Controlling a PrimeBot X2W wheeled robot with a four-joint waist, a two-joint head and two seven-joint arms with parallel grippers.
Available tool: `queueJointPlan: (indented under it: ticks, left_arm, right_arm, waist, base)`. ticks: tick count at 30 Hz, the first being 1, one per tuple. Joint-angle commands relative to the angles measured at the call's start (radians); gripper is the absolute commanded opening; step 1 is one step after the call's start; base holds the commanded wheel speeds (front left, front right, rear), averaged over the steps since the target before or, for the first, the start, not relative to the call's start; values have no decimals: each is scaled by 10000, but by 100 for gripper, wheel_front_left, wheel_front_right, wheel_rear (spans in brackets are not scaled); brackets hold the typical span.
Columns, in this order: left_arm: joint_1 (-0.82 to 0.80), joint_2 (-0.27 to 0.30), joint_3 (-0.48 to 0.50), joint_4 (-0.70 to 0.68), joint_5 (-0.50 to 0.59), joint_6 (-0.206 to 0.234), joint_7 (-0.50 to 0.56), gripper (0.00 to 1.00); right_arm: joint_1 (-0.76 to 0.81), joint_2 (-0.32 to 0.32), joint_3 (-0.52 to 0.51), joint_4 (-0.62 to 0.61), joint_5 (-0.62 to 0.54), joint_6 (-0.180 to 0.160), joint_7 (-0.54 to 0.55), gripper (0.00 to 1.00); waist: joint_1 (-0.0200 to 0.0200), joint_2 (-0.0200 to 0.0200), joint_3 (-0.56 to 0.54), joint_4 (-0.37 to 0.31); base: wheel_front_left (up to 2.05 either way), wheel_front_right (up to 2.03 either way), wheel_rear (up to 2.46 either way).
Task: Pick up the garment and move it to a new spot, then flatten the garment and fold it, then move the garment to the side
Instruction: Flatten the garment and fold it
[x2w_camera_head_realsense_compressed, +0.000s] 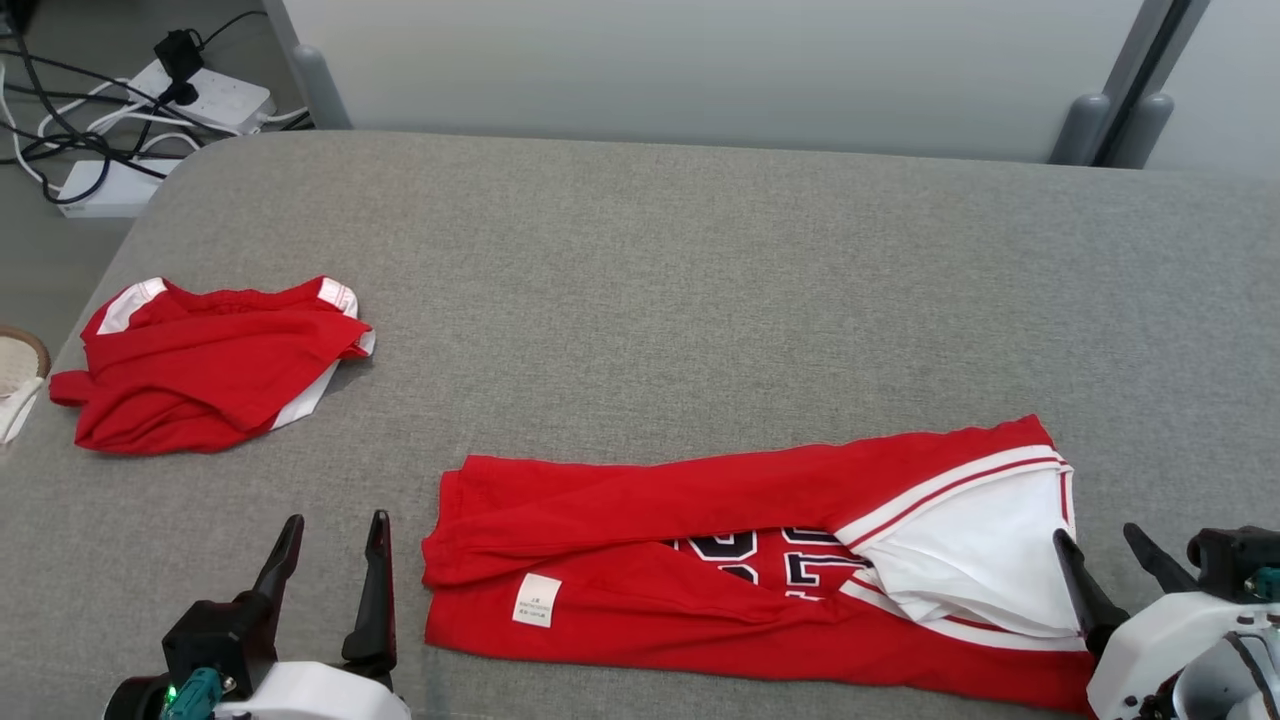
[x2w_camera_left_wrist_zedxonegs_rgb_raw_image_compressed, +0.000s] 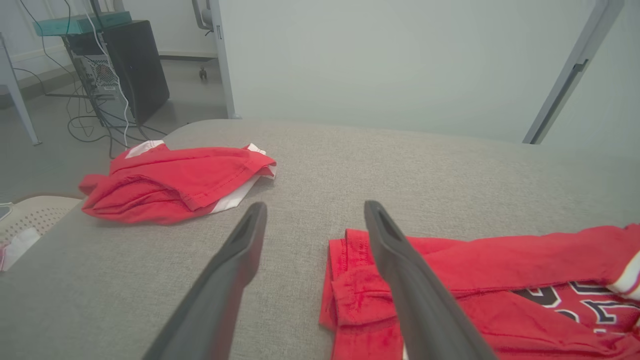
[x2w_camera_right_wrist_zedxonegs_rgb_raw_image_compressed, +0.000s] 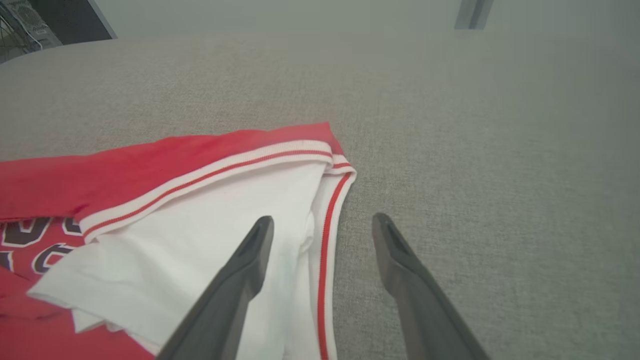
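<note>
left fingers (x2w_camera_head_realsense_compressed: 377, 585), right fingers (x2w_camera_head_realsense_compressed: 1085, 600) spread | garment (x2w_camera_head_realsense_compressed: 700, 500) between | red bundle (x2w_camera_head_realsense_compressed: 200, 370) upper-left | cables (x2w_camera_head_realsense_compressed: 60, 140) beyond

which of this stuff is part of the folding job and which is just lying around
In the job: red jersey near the front edge; grey table under it.

Lying about: crumpled red garment at the left, likely set aside; power strips; cables; basket beside the table.

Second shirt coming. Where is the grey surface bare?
Bare: the wide far stretch of grey surface, behind the folded jersey and right of the crumpled garment. Crowded: the near edge, with the jersey between left gripper and right gripper.
</note>
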Motion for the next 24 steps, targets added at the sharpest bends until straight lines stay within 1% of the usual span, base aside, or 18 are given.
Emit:
queueJointPlan:
  ticks: [1,8,18,19,20,21,24]
  left_arm:
    - [-656,136,350,-149,-46,-123,-76,100]
    - [-849,16,305,11,-53,-194,-165,100]
    - [-985,-3,321,86,-108,-259,-206,100]
    - [-1008,-16,317,97,-116,-272,-219,100]
    - [-1016,-18,314,106,-117,-276,-227,100]
    - [-1024,-17,314,111,-115,-275,-231,100]
    - [-1042,-18,312,107,-127,-289,-246,100]
  right_arm:
    - [-388,-352,402,75,213,42,90,100]
    - [-854,-504,1120,1031,1077,42,845,100]
    - [-1437,-516,2011,1673,2101,42,1528,100]
    - [-1550,-495,2177,1821,2362,42,1655,58]
    - [-1606,-520,2254,1879,2444,42,1677,42]
    - [-1651,-552,2318,1938,2496,42,1665,0]
    - [-1710,-651,2391,2099,2720,42,1584,0]
  waist:
    - [0,-1,117,141]
    - [0,-1,235,256]
    - [0,-1,399,228]
    - [0,-1,419,216]
    - [0,-1,419,211]
    - [0,-1,426,205]
    - [0,-1,446,180]
  base:
    - [0,0,0]
    - [0,0,0]
    - [0,0,0]
    - [0,0,0]
    - [0,0,0]
    - [0,0,0]
    - [0,0,0]
